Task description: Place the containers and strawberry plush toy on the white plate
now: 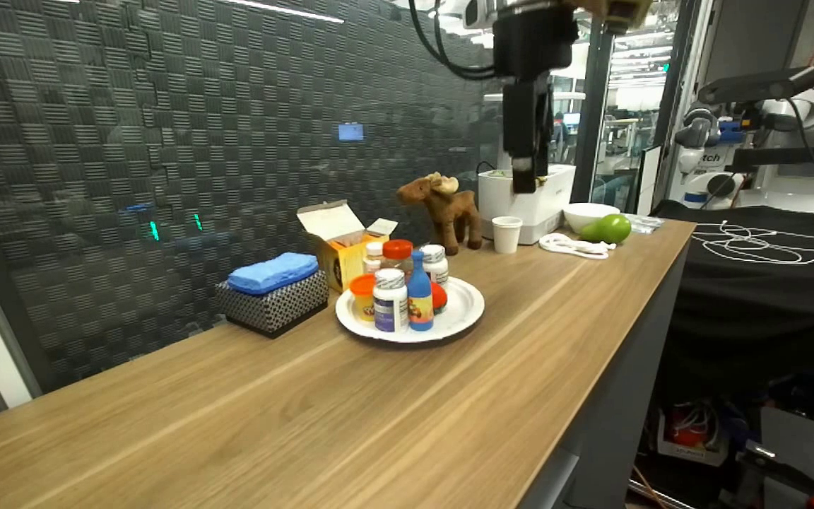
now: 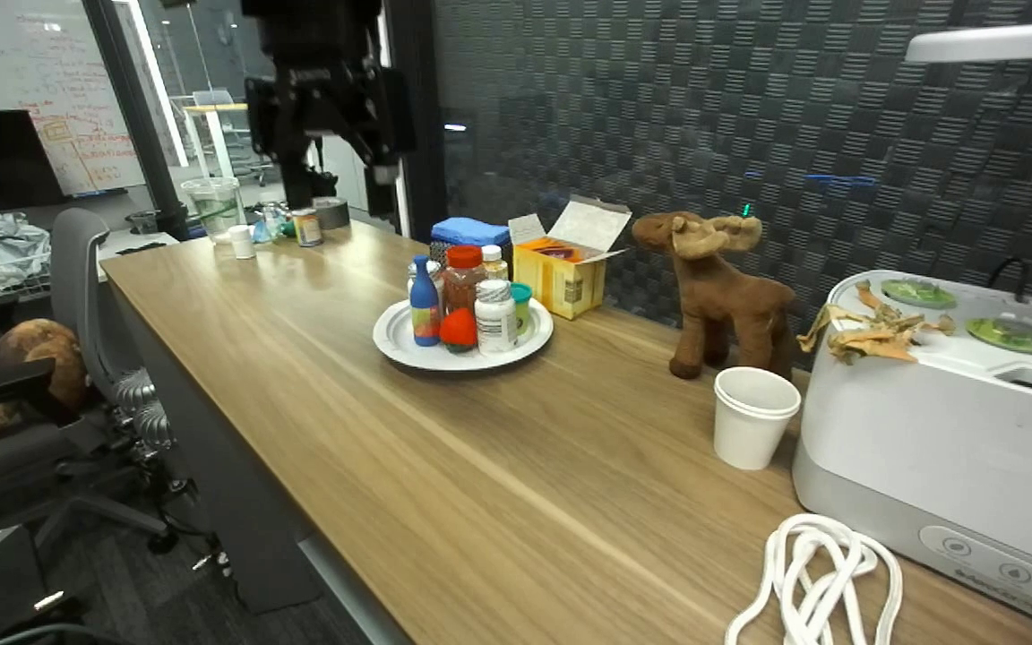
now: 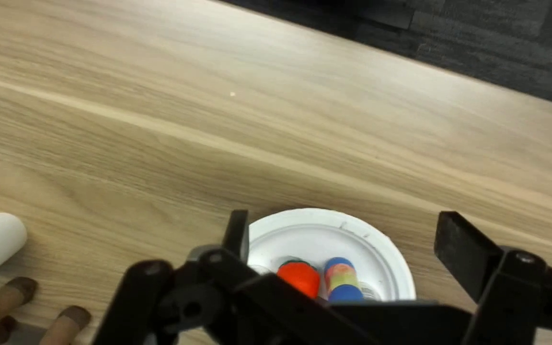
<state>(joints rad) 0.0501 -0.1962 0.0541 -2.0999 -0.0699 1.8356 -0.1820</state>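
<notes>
The white plate (image 1: 465, 304) rests on the wooden counter, crowded with containers standing upright. On it are a blue bottle (image 2: 425, 309), a red-capped jar (image 2: 463, 279), white bottles (image 1: 390, 304), a tub with an orange lid (image 1: 362, 300) and a teal-lidded jar (image 2: 522, 303). The red strawberry plush toy (image 2: 460, 328) sits on the plate between the blue bottle and a white bottle. High above the counter, my gripper (image 2: 339, 188) is open, its fingers wide apart and nothing between them. In the wrist view the gripper (image 3: 343, 215) hides part of the plate and most containers.
Beside the plate stand an open yellow box (image 2: 561, 273) and a patterned box with a blue cloth (image 1: 273, 274). A brown plush moose (image 2: 731, 296), paper cups (image 2: 749, 421), a white appliance (image 2: 946, 448) and a white cord (image 2: 816, 573) line the counter.
</notes>
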